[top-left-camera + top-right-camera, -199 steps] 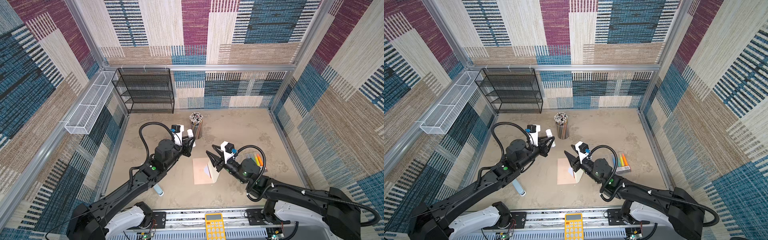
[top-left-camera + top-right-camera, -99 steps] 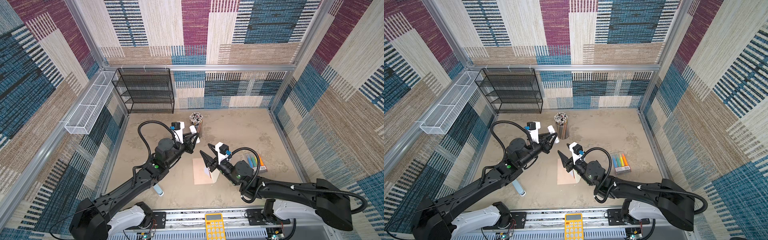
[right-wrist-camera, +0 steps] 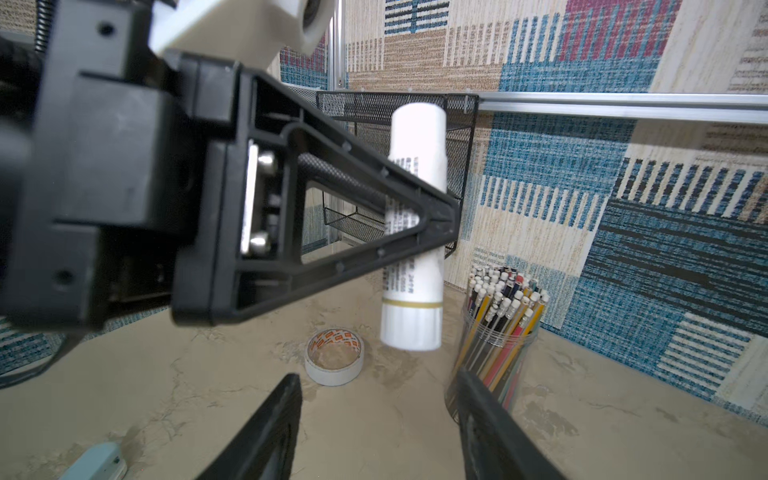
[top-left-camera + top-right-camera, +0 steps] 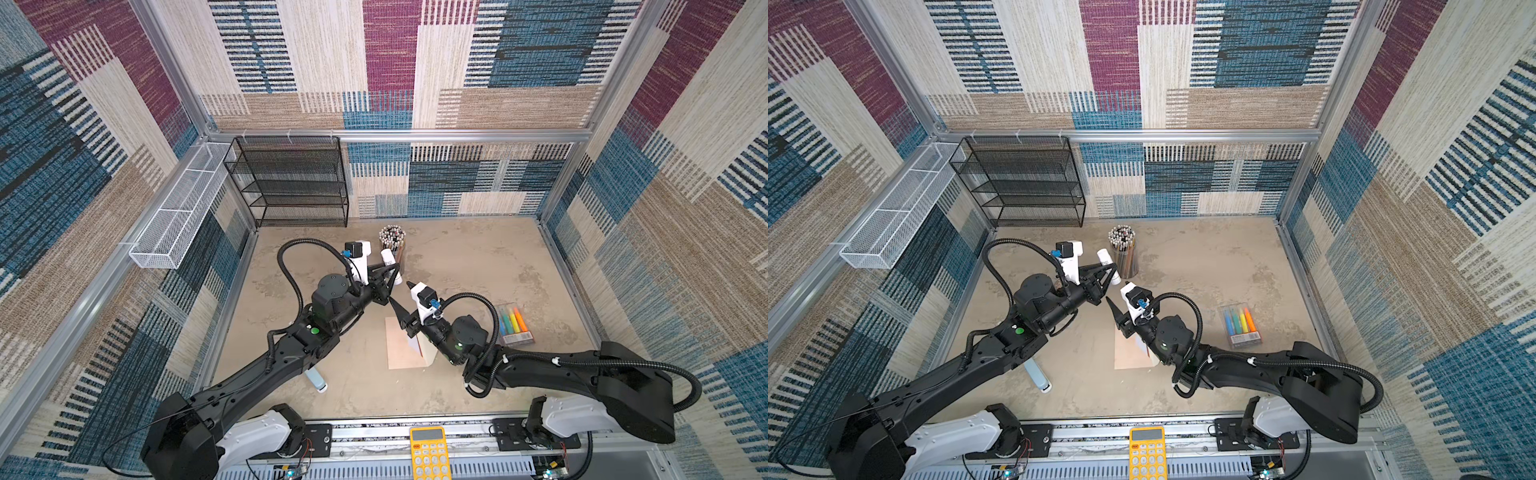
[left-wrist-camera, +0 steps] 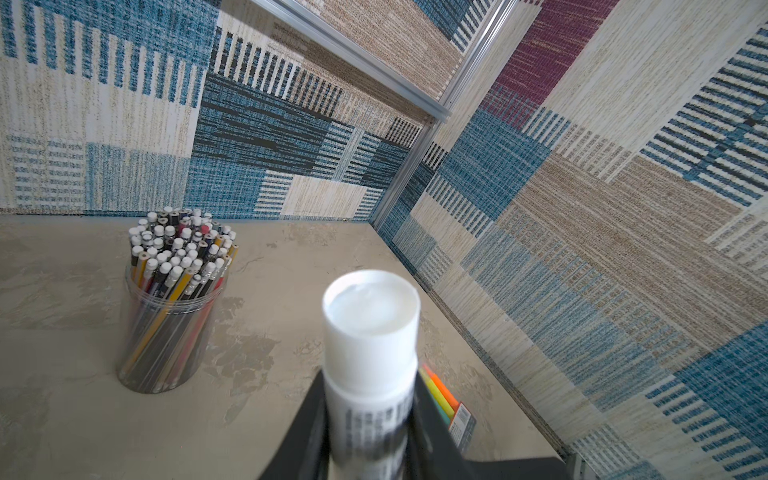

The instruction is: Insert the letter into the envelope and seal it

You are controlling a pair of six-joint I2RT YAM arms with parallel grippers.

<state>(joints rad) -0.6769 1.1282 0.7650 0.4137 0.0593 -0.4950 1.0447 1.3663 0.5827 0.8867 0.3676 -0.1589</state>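
Desk edge: a yellow push-button calculator (image 4: 428,451) sits nearest, apart from the job.
Envelope: the pale peach paper envelope (image 4: 399,347) lies flat on the desk under my right forearm. Its cream pointed flap (image 4: 430,351) is turned out to the right, which leaves the mouth open for sealing.
Letter: no red card shows anywhere. A pale patch sits at the envelope's mouth, so I judge the letter is already inside, though I cannot be sure.
Right claw (image 3: 376,376): released and empty, jaws parted. It is raised off the desk with the wrist tipped up and aimed at the tube ahead, probably to take one end of it.
Left claw (image 5: 370,399): clenched round the middle of a white cylindrical glue stick (image 5: 370,316). The arm reaches forward and holds the stick in the air, both ends free.
Beyond: a white tape roll (image 3: 334,357) lies on the desk, near a clear plastic jar of pencils (image 5: 174,316). A black wire-mesh shelf (image 4: 291,183) stands against the back wall.
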